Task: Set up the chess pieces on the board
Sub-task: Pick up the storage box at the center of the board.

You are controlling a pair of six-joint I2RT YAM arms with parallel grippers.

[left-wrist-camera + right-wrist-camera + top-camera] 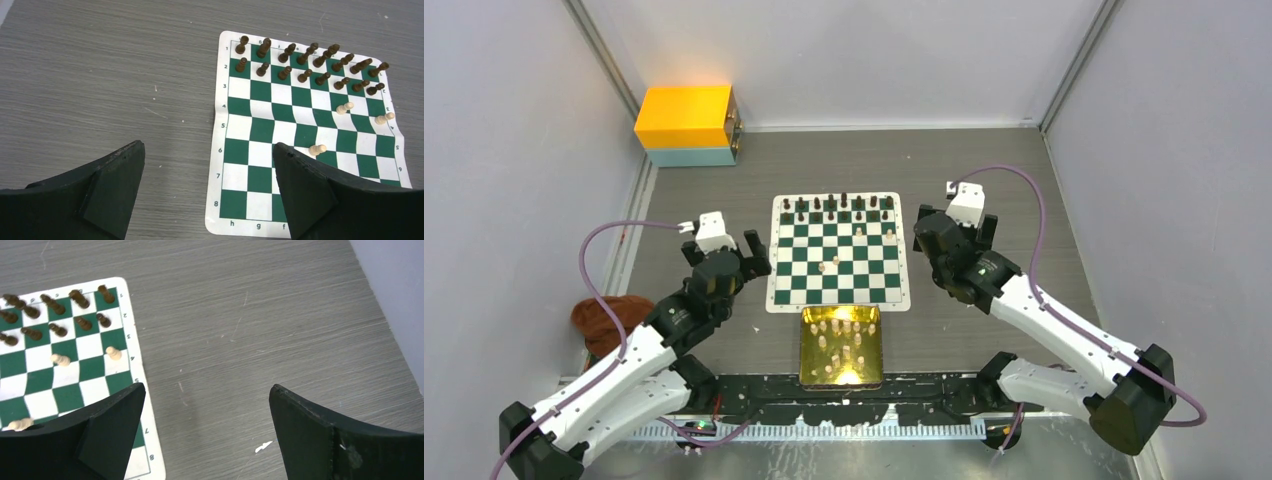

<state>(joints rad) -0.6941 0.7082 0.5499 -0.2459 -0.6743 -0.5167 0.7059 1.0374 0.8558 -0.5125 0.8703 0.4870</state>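
Both end effectors are spread wide with nothing between the jaws. From above, my left end effector [724, 248] hangs at 9 o'clock of the board [854, 285] and my right end effector [954, 225] at about 2 o'clock, each off to the side. I judge that keeps the squares unobstructed and either arm ready for a pick. The dark pieces [839, 207] fill two rows along the board's 12 o'clock edge, so that side looks done. The two rows at 6 o'clock are bare. Most pale pieces [844, 345] sit in the gold tray [809, 345], which lies on the counter [984, 160] just beyond the board's 6 o'clock edge. Between my two bases like that, it is probably within reach of both arms.

Through the left wrist camera, my black fingers [100, 185] frame counter and a board corner at 6 o'clock and the board runs off toward 3 o'clock. Four pale strays [317, 149] stand on the board, well apart from any home row. I would guess they need moving.

Through the right wrist camera the board is at 9 o'clock, and the gap between these fingers [107, 425] shows mostly counter.
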